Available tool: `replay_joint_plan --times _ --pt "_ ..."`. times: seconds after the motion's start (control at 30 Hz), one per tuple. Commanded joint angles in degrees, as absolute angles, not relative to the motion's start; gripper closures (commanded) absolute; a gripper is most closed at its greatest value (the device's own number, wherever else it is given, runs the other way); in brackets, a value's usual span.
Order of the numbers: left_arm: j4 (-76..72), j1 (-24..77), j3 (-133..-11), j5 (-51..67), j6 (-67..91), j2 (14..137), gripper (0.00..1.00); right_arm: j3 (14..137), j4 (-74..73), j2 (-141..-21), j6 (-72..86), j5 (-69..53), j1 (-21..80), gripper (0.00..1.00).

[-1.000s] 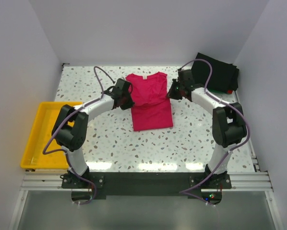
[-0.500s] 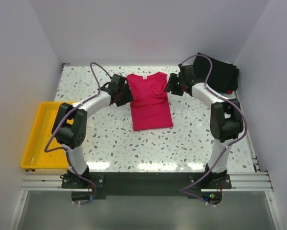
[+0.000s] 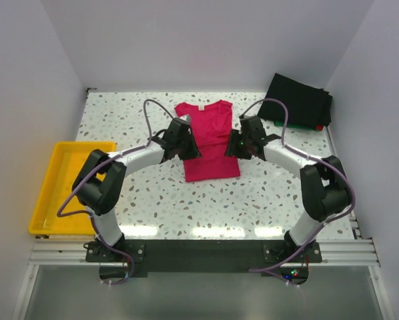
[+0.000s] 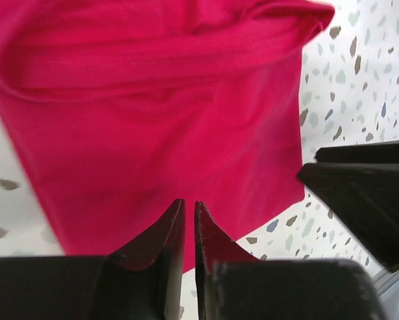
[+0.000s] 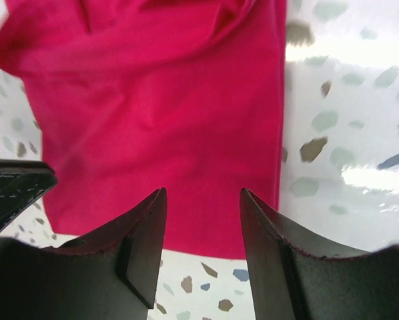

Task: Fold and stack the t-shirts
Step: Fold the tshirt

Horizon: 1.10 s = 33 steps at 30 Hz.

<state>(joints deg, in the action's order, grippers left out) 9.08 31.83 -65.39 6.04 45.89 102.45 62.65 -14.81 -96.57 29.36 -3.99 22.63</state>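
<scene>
A crimson-pink t-shirt (image 3: 209,137) lies flat in the middle of the table, its neck tag at the far end and its sides folded in. My left gripper (image 3: 190,148) hovers over the shirt's left edge, jaws shut with only a thin gap and nothing between them; the left wrist view shows it (image 4: 189,208) above the pink cloth (image 4: 153,107). My right gripper (image 3: 234,147) is over the shirt's right edge, open and empty; the right wrist view shows it (image 5: 203,195) above the cloth (image 5: 153,107) near the hem. A stack of black shirts (image 3: 299,100) lies at the back right.
A yellow plastic tray (image 3: 47,200) sits at the table's left edge. Green and red cloth edges (image 3: 317,126) peek from under the black stack. White walls close in the back and sides. The terrazzo tabletop (image 3: 186,200) shows in front of the shirt.
Both grippers moved from beside the shirt's sleeves toward me, the left one also inward, now over the shirt's middle edges. The shirt itself looks unmoved.
</scene>
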Motion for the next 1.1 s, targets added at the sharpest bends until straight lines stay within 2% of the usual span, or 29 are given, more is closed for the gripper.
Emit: replay_joint_plan --times 0.0,0.17,0.37,0.63,0.83,0.97,1.07 --pt "3.0 33.7 -64.0 8.0 47.7 105.5 0.86 59.9 -11.6 -96.4 30.8 -0.2 24.6 0.50" --pt "-1.1 35.9 -58.3 7.8 50.2 107.8 0.95 55.1 -11.0 -98.4 31.8 1.7 27.6 0.53" --pt "-5.3 38.8 -48.2 7.4 52.2 105.6 1.00 45.6 -11.4 -94.1 33.3 1.5 30.8 0.55" --pt "-5.6 45.2 -34.5 3.6 56.9 94.9 1.00 33.0 -14.0 -79.6 35.8 0.1 34.8 0.54" --pt "-1.9 49.4 -28.5 1.2 59.3 86.2 1.00 25.9 -21.8 -63.2 36.9 -2.2 36.3 0.54" --pt "3.0 49.9 -28.1 0.2 58.2 80.5 0.99 28.2 -28.7 -53.7 37.1 -2.8 36.4 0.53" --pt "5.8 49.9 -30.9 -1.7 56.6 75.7 0.91 32.4 -29.0 -52.0 36.7 -0.5 36.3 0.51"
